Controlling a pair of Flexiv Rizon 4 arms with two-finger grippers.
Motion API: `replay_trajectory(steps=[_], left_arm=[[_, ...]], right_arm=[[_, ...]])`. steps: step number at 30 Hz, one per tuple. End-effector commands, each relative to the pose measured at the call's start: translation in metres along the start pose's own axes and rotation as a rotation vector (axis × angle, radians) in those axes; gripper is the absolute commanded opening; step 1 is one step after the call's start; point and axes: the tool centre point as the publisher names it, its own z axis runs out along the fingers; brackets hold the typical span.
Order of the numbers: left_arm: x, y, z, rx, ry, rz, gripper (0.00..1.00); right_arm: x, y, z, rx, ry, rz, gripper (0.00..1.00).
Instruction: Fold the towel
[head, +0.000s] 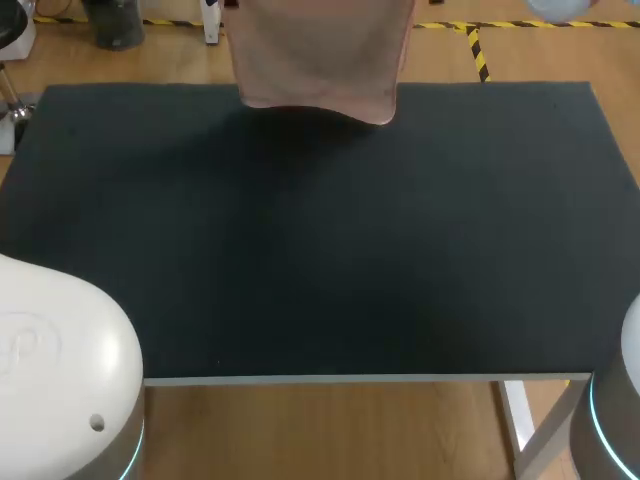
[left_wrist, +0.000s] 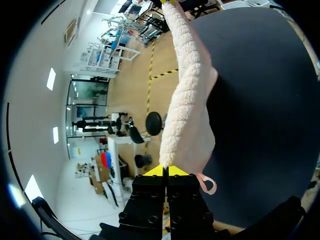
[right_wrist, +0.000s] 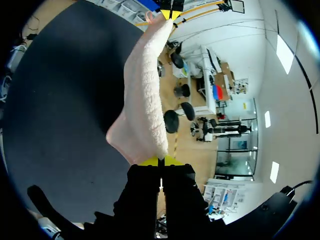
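Jaws L+R each pinch towel edge; towel stretched btwn them.

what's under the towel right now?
The towel hangs from the left gripper and right gripper, both shut on its top edge. Under its lower edge is the far edge of the table. Floor behind it is covered.

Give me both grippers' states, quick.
The left gripper is shut on the towel.
The right gripper is shut on the towel too.
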Motion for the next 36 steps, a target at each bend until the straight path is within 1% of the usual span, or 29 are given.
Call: replay_trajectory(steps=[1, 4, 5, 7, 8, 10, 11, 12, 13, 14, 16, 18, 19, 20, 21, 22, 23, 25, 26, 27, 28, 29, 31, 32, 34, 36], left_arm=[[0.052, 0.01, -0.012, 0.011, 0.025, -0.019, 0.0], [0.079, 0.015, -0.024, 0.02, 0.053, -0.053, 0.0], [0.088, 0.016, -0.028, 0.011, 0.057, -0.057, 0.0], [0.103, 0.017, -0.035, 0.033, 0.074, -0.077, 0.0], [0.11, 0.016, -0.037, 0.02, 0.083, -0.073, 0.0], [0.122, 0.014, -0.036, 0.032, 0.111, -0.074, 0.0], [0.128, 0.012, -0.033, 0.022, 0.131, -0.075, 0.0], [0.134, 0.011, -0.029, 0.038, 0.152, -0.079, 0.0], [0.139, 0.009, -0.024, 0.045, 0.174, -0.08, 0.0], [0.144, 0.006, -0.018, 0.03, 0.196, -0.077, 0.0], [0.155, 0.003, -0.006, 0.041, 0.238, -0.082, 0.0], [0.166, -0.001, 0.01, 0.047, 0.295, -0.085, 0.0], [0.172, -0.003, 0.018, 0.037, 0.323, -0.086, 0.0], [0.175, -0.004, 0.023, 0.039, 0.344, -0.087, 0.0], [0.182, -0.006, 0.034, 0.049, 0.376, -0.081, 0.0], [0.187, -0.007, 0.043, 0.036, 0.401, -0.082, 0.0], [0.19, -0.007, 0.049, 0.041, 0.425, -0.084, 0.0], [0.199, -0.01, 0.071, 0.014, 0.475, -0.065, 0.0], [0.203, -0.011, 0.081, 0.024, 0.506, -0.066, 0.0], [0.207, -0.014, 0.09, -0.001, 0.518, -0.039, 0.0], [0.21, -0.015, 0.1, -0.007, 0.542, -0.033, 0.0], [0.212, -0.016, 0.106, 0.005, 0.562, -0.037, 0.0], [0.216, -0.018, 0.126, -0.021, 0.598, -0.019, 0.0], [0.217, -0.018, 0.132, -0.012, 0.61, -0.025, 0.0], [0.216, -0.019, 0.15, -0.028, 0.623, -0.007, 0.0], [0.213, -0.019, 0.161, -0.019, 0.625, -0.01, 0.0]], right_arm=[[0.04, -0.003, -0.007, -0.031, 0.045, -0.003, 0.0], [0.067, -0.001, -0.007, -0.045, 0.097, 0.007, 0.0], [0.075, 0.0, -0.009, -0.055, 0.112, 0.016, 0.0], [0.089, 0.002, -0.012, -0.062, 0.128, 0.02, 0.0], [0.094, 0.003, -0.014, -0.068, 0.135, 0.028, 0.0], [0.106, 0.004, -0.014, -0.079, 0.15, 0.043, 0.0], [0.111, 0.005, -0.013, -0.084, 0.162, 0.052, 0.0], [0.117, 0.006, -0.011, -0.085, 0.171, 0.055, 0.0], [0.122, 0.006, -0.008, -0.079, 0.182, 0.058, 0.0], [0.127, 0.006, -0.003, -0.08, 0.202, 0.069, 0.0], [0.138, 0.005, 0.005, -0.075, 0.236, 0.081, 0.0], [0.151, 0.005, 0.019, -0.061, 0.288, 0.088, 0.0], [0.157, 0.005, 0.026, -0.051, 0.312, 0.091, 0.0], [0.16, 0.005, 0.03, -0.045, 0.325, 0.094, 0.0], [0.168, 0.005, 0.04, -0.04, 0.355, 0.1, 0.0], [0.173, 0.004, 0.047, -0.035, 0.375, 0.111, 0.0], [0.177, 0.004, 0.052, -0.031, 0.391, 0.118, 0.0], [0.188, 0.002, 0.069, -0.018, 0.437, 0.136, 0.0], [0.193, 0.001, 0.076, -0.014, 0.458, 0.142, 0.0], [0.197, 0.0, 0.083, -0.009, 0.476, 0.148, 0.0], [0.201, -0.001, 0.091, -0.004, 0.497, 0.156, 0.0], [0.204, -0.002, 0.097, 0.002, 0.511, 0.158, 0.0], [0.211, -0.005, 0.117, 0.022, 0.547, 0.176, 0.0], [0.212, -0.007, 0.122, 0.028, 0.557, 0.18, 0.0], [0.215, -0.011, 0.141, 0.046, 0.584, 0.203, 0.0], [0.215, -0.015, 0.154, 0.055, 0.596, 0.213, 0.0]])
